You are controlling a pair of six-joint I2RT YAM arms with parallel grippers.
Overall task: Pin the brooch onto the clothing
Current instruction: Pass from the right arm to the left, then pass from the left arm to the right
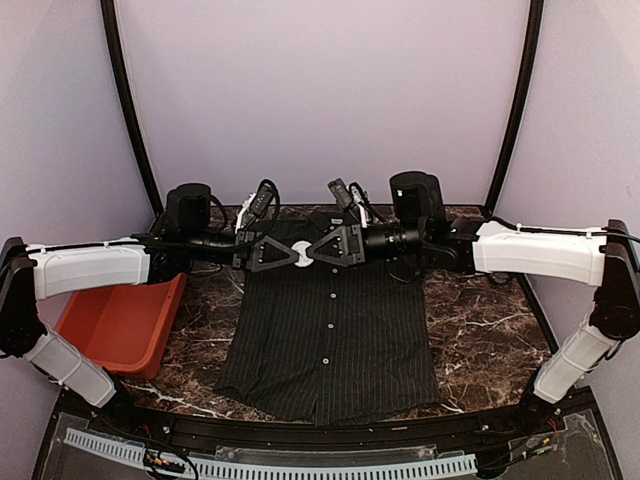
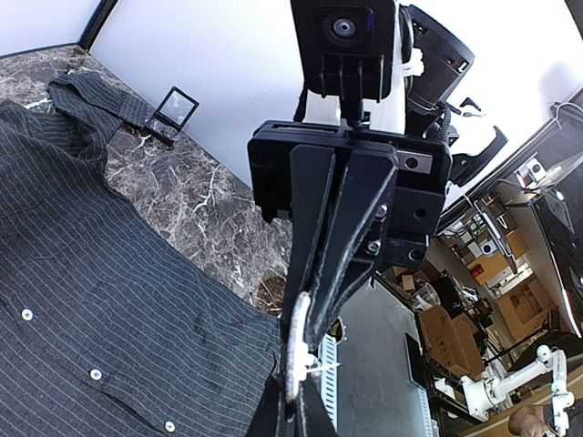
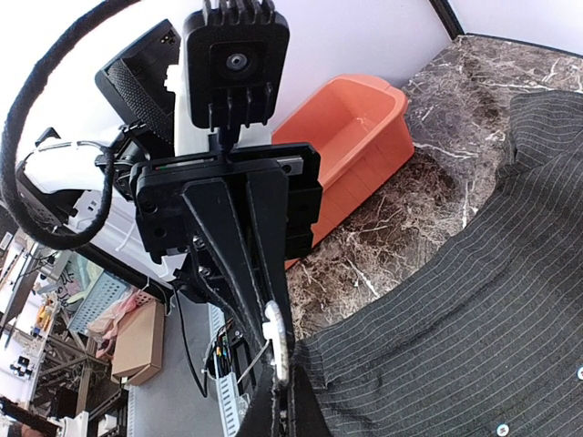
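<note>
Meeting tip to tip above the collar end of the shirt (image 1: 330,340), the left hand (image 1: 292,256) and right hand (image 1: 314,253) both clamp the white brooch (image 1: 303,257). It looks light and stiff, best pinched by its rim. The soft shirt lies flat on the tabletop (image 1: 480,330) and may bunch.

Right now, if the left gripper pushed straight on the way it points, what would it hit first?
The small white brooch at the left gripper's tip, then at once the right gripper, which faces it tip to tip above the shirt. Both seem shut on the brooch.
</note>
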